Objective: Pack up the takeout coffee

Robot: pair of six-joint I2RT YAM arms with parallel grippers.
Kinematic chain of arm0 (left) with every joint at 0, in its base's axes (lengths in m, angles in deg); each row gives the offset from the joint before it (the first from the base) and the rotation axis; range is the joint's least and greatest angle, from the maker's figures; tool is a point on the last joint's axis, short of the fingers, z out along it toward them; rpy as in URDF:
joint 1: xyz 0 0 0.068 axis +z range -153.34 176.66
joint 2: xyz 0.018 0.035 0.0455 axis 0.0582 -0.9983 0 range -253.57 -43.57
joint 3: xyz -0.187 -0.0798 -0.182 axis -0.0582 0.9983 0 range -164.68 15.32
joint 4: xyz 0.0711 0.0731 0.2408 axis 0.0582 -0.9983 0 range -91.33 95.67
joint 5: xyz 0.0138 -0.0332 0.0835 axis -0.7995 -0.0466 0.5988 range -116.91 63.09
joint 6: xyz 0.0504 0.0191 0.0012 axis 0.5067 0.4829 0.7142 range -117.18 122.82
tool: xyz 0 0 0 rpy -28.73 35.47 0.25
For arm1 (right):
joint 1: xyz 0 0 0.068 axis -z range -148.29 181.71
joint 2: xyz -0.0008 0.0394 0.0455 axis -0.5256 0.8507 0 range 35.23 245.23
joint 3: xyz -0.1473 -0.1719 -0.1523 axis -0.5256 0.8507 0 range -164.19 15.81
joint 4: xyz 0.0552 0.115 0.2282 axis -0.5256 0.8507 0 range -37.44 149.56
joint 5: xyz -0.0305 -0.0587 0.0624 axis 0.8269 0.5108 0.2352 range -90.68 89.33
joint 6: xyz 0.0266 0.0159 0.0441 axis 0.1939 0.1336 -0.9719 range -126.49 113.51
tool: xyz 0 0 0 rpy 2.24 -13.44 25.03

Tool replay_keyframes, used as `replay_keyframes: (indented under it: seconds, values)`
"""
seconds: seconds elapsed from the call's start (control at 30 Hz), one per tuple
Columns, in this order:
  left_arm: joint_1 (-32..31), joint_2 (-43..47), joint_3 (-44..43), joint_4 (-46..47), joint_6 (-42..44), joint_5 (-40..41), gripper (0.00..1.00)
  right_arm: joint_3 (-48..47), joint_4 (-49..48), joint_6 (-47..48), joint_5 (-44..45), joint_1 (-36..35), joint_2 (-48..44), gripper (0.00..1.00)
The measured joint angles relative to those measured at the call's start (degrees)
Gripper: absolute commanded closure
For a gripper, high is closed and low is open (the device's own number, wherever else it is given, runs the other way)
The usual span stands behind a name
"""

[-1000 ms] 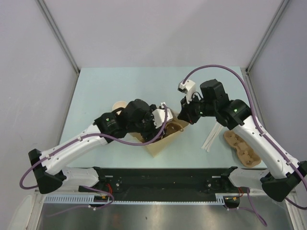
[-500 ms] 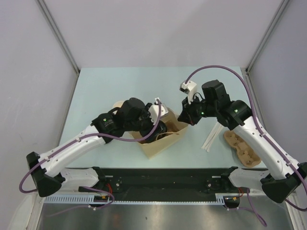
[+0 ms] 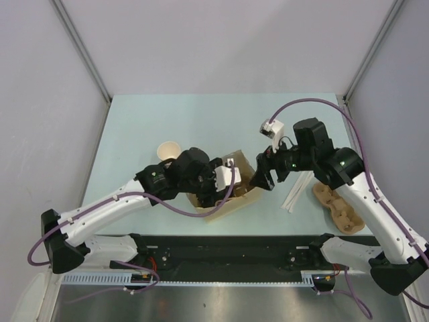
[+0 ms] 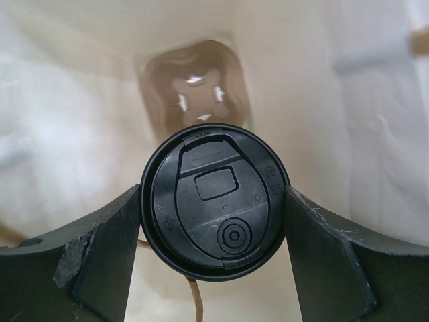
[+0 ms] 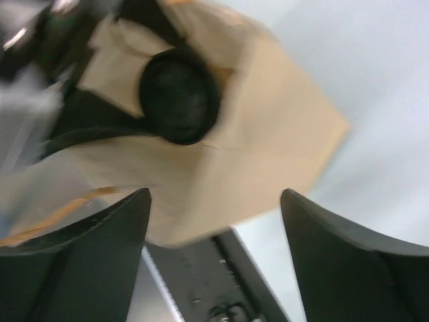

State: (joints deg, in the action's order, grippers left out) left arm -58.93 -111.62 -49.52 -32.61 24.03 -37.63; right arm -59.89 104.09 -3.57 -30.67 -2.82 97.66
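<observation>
A lidded coffee cup [image 4: 214, 201] is held inside the tan paper bag [image 4: 80, 121], its black lid clamped on both sides by the left gripper [image 4: 213, 196]; this grip is shown by both wrist views. In the blurred right wrist view, the right gripper [image 5: 214, 201] is seen spread wide, nothing between its fingers, just outside the bag. Only from above are a lidless cup [image 3: 167, 150] on the table [image 3: 201, 121] and a pulp tray [image 3: 338, 206] shown, both apart from the bag.
</observation>
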Motion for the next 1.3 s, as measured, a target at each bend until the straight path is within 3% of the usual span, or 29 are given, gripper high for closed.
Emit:
replay_keyframes:
  seconds: [0.2, 0.5, 0.67, 0.7, 0.77, 0.8, 0.9, 1.17, 1.3]
  values:
    - [-2.4, 1.2, 1.1, -0.5, 6.6, -0.7, 0.90, -6.5, 0.3, 6.1, -0.5, 7.9, 5.2, 0.02]
    - [-3.7, 0.4, 0.9, -1.4, 12.3, -0.6, 0.91, -16.1, 0.7, 22.7, -5.7, 4.1, 13.7, 0.03]
    - [-4.8, 0.2, 0.9, -1.8, 13.6, -0.6, 0.91, -16.7, 1.4, 33.3, -4.3, -2.9, 15.9, 0.20]
    - [-4.9, 0.1, 0.9, -1.8, 13.8, -0.6, 0.91, -16.9, 1.7, 35.2, -3.8, -3.9, 16.7, 0.31]
    - [-5.0, 0.0, 0.9, -2.0, 13.8, -0.6, 0.92, -17.7, 3.0, 38.6, -3.0, -5.4, 18.6, 0.44]
    - [-5.0, 0.0, 0.9, -2.1, 13.8, -0.5, 0.92, -18.1, 3.6, 40.0, -2.7, -5.8, 19.5, 0.64]
    - [-5.0, 0.0, 0.9, -2.1, 13.7, -0.2, 0.92, -18.6, 4.8, 42.4, -1.8, -6.5, 21.5, 1.00]
    - [-5.0, 0.7, 0.9, -2.1, 13.3, 5.1, 0.93, -18.7, 1.0, 36.1, 3.5, -7.0, 21.8, 1.00]
    - [-5.0, 2.4, 0.9, -2.0, 13.4, 7.1, 0.95, -14.4, -5.4, 31.6, 7.2, -7.2, 16.9, 1.00]
